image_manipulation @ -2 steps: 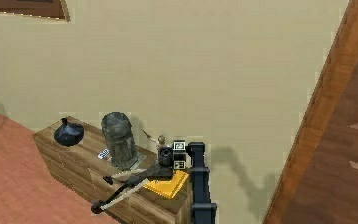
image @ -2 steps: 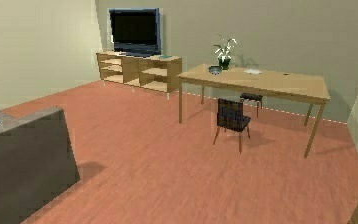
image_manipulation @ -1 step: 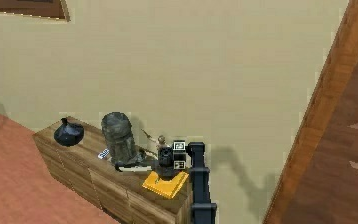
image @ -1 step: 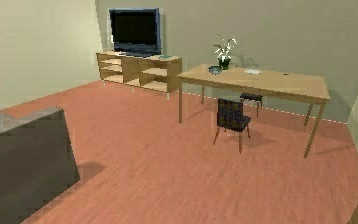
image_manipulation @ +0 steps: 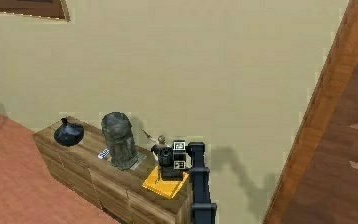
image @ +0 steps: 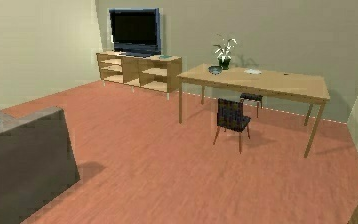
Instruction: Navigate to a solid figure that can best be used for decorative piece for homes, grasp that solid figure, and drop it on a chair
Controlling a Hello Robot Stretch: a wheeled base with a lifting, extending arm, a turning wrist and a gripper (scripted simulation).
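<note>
The end effector (image_manipulation: 163, 152) stood at the far end of the arm (image_manipulation: 200, 192), over the top of a wooden dresser (image_manipulation: 82, 168) set against the wall. Whether it held anything could not be told, since items stood on the dresser at and behind its fingers, and the state of those fingers could not be determined. Directly below and beside it lay a flat yellow item (image_manipulation: 163, 184). Just beside the end effector, toward the arm side view's left, stood a small figurine with a raised arm; this was judged to be the solid decorative figure named in the task. Contact between the two could not be confirmed. A small pale object (image_manipulation: 104, 153) lay at the base of a grey bust farther left, on the side away from the end effector, and a dark vase (image_manipulation: 68, 131) stood farther off near the dresser's end. Well apart from the end effector, across the room in the forward view, a dark chair (image: 232, 118) stood at a long worktop (image: 287, 86) bearing a potted plant (image: 224, 50). Assessment: navigation to the figure appeared complete; the grasp was judged to be the step in hand and was unverified; carriage to the chair and the drop were outstanding.
</note>
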